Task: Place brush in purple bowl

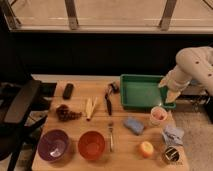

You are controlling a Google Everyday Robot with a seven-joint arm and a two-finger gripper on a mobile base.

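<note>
Black, slim long-handled brush [108, 102] lay flat on the wooden table [80, 96], just left of the green plastic tray [142, 92], not grasped. Round glossy purple bowl [53, 145] sat at the front left, well apart, apparently empty. Pale two-finger gripper [171, 93] hung at the tray's right rim, far from the brush; part open. Judged: reach, pick, carry and drop all remained.

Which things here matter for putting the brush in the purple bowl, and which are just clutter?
Job: brush, purple bowl, gripper at the green tray's right edge.
Lying about: orange bowl, fork, black block, grapes, blue sponge, cup.
</note>
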